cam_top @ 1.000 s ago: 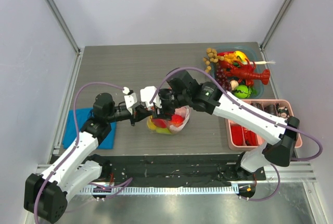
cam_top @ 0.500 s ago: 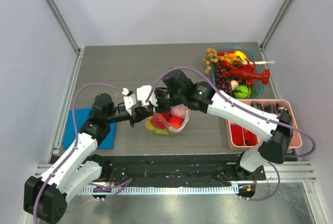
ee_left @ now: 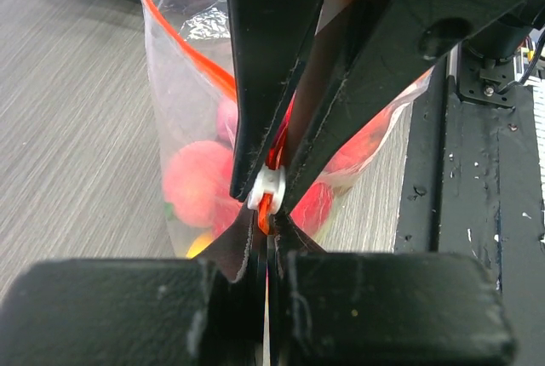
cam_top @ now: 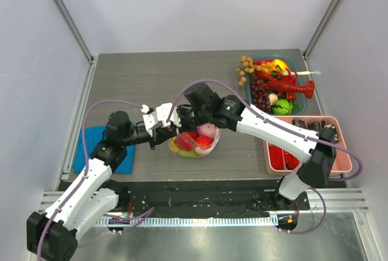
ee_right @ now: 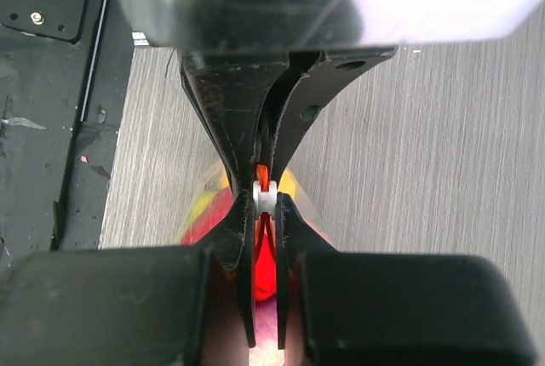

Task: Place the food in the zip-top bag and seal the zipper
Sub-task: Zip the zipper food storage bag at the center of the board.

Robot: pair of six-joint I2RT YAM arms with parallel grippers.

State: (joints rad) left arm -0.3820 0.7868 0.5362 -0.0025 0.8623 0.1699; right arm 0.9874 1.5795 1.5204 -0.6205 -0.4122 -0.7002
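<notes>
The clear zip-top bag (cam_top: 193, 147) stands on the table with red, pink and yellow food (cam_top: 200, 138) inside. My left gripper (cam_top: 168, 135) is shut on the end of the orange zipper (ee_left: 183, 42), pinching the strip between its fingertips (ee_left: 268, 228). My right gripper (cam_top: 183, 121) reaches in from the opposite side. Its jaws (ee_right: 265, 206) are shut on the zipper's small white end piece (ee_right: 265, 198), which the left wrist view shows just beyond the left fingertips (ee_left: 267, 187). The bag's mouth still gapes open behind the white piece. Red food (ee_left: 192, 183) shows through the bag wall.
A teal bin (cam_top: 301, 104) at the back right holds a red lobster (cam_top: 285, 84), grapes and other toy food. A pink tray (cam_top: 309, 119) sits at the right. A folded blue cloth (cam_top: 91, 145) lies under the left arm. A black rail (ee_left: 494, 213) runs along the near edge.
My right gripper moved left from over the bag's mouth to the zipper's left end and closed on the white end piece. The left gripper kept its grip and barely shifted.
</notes>
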